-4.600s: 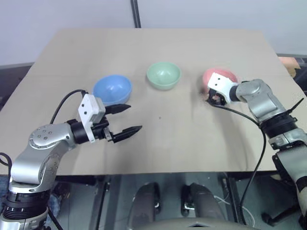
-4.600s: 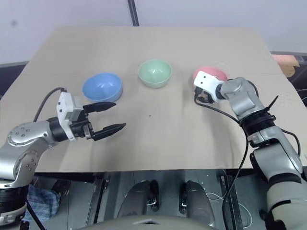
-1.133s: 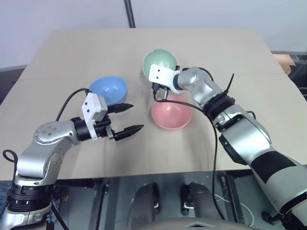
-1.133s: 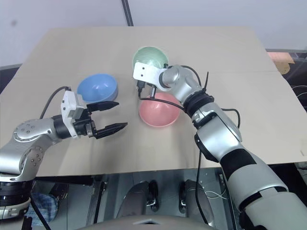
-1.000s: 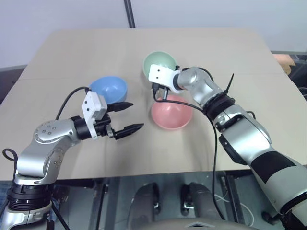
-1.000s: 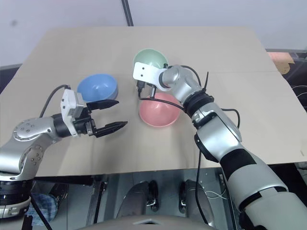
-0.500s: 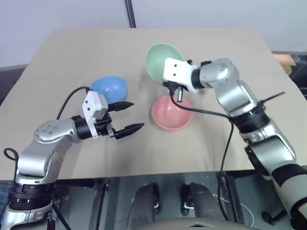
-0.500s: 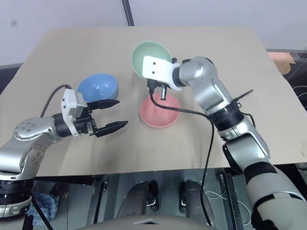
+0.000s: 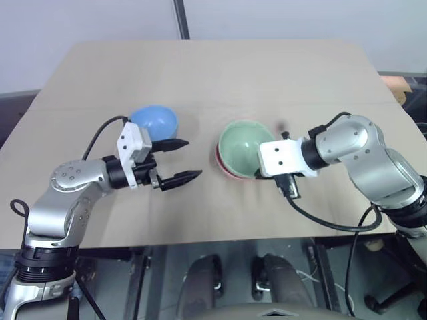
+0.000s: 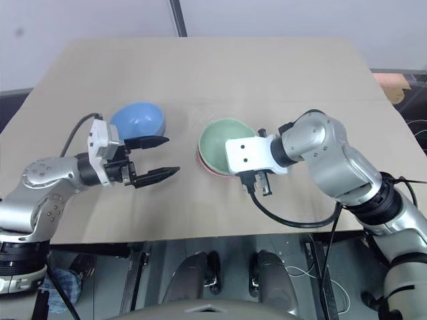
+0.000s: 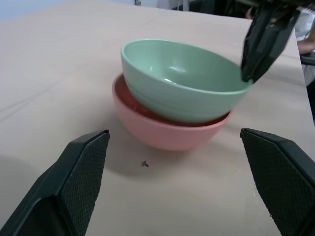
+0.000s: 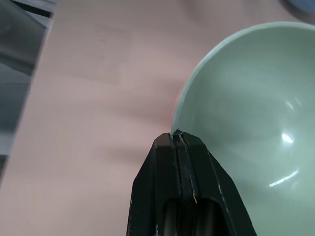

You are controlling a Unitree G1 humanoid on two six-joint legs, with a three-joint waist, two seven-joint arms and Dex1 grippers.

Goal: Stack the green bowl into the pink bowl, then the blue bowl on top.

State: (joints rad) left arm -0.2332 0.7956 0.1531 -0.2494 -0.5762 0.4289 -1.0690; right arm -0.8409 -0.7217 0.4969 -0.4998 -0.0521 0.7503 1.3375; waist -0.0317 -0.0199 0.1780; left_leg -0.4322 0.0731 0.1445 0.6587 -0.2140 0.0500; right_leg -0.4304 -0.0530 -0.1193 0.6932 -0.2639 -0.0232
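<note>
Since half a second ago my right arm has carried the green bowl [image 9: 243,148] back from above the far side of the desk [image 9: 200,73] and brought it down into the pink bowl [image 11: 167,132], where it now sits tilted, its rim higher on one side, with the pink rim showing underneath. My right gripper [image 12: 178,140] has its fingers pinched tightly together on the green bowl's rim at the edge nearest that arm; from the wrist view the two fingers look pressed flat with only the thin rim between them. My left gripper [image 9: 181,161] hovers over the desk just beside the blue bowl [image 9: 154,121], fingers spread wide, holding nothing and touching nothing that I can see. One left finger [image 9: 170,143] points past the blue bowl's near edge, apart from it. Both stacked bowls sit near the middle of the desk, between my two arms, with the blue bowl standing apart to their left.
</note>
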